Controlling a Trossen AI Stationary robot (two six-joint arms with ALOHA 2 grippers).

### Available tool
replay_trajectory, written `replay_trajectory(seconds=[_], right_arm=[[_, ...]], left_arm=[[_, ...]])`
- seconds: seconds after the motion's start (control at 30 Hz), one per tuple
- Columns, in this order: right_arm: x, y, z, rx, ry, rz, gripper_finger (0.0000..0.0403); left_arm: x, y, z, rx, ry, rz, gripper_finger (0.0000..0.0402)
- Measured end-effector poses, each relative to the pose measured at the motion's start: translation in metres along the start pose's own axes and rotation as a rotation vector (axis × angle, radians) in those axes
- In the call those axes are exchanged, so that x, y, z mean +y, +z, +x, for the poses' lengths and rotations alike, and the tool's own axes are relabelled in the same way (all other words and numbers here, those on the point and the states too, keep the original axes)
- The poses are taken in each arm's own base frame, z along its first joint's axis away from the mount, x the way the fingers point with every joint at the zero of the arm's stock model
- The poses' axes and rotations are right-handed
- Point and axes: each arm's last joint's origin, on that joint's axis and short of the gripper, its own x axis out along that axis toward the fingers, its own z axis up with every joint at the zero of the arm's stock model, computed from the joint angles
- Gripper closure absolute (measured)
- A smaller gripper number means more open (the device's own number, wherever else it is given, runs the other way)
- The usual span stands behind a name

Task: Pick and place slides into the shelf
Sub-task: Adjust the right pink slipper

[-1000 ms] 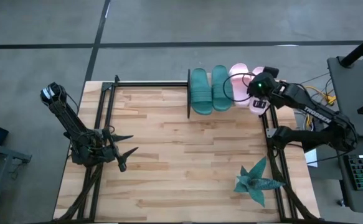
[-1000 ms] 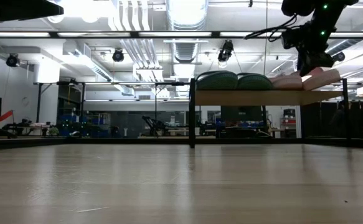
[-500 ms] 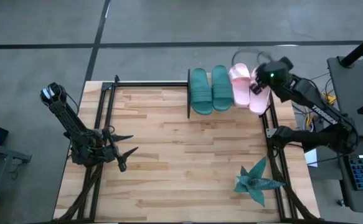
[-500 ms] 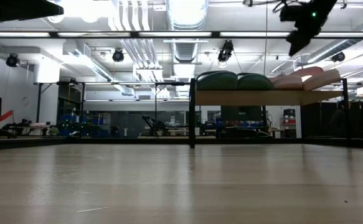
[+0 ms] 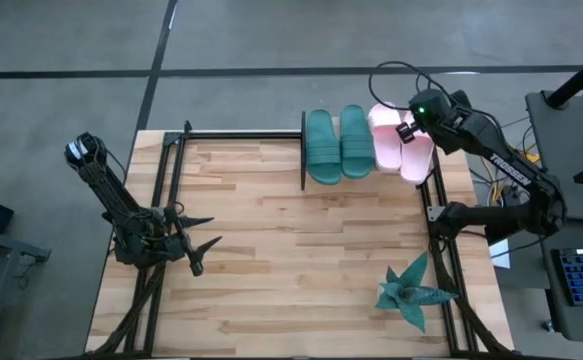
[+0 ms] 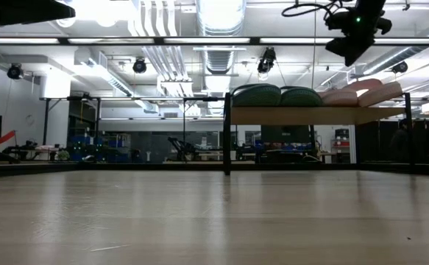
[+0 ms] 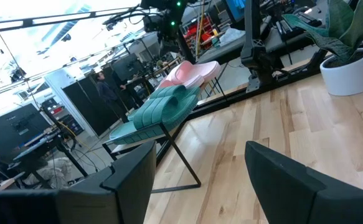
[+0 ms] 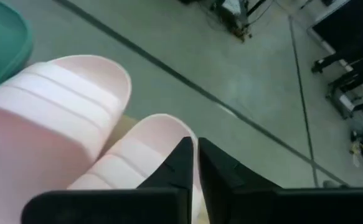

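Note:
The shelf (image 5: 309,175) stands at the table's far edge. Its light wood board (image 6: 317,115) carries all the slides side by side: two teal slides (image 5: 322,145) (image 5: 356,141) and two pink slides (image 5: 384,140) (image 5: 418,157). The right-hand pink slide (image 6: 382,91) lies tilted. My right gripper (image 8: 193,152) hovers shut just above the pink slides and shows clear of them in the low view (image 6: 349,57). My left gripper (image 5: 203,248) waits part open high over the table's left side.
A teal spiky plant (image 5: 412,290) in a white pot (image 7: 350,71) stands near the table's right front corner. Black frame rails (image 5: 171,160) run along the table's left and right sides. Bare wood lies between the left gripper and the shelf.
My right gripper has risen from the right-hand pink slide and moved a little toward the far edge. That slide stays tilted on the shelf's right end.

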Motion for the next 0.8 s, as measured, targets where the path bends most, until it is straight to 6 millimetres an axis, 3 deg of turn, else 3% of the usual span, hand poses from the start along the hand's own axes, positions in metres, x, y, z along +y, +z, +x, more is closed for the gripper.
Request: replay_trajectory(seconds=[0.2,0.8], right_arm=[[0.000,0.005,0.001,0.072,-0.001,-0.004,0.0394],[0.010,-0.015,0.013,0.337,-0.057,-0.226,0.0395]], left_arm=[[0.000,0.000,0.000,0.000,0.000,0.000,0.0171],[0.000,0.000,0.000,0.000,0.000,-0.005,0.0171]])
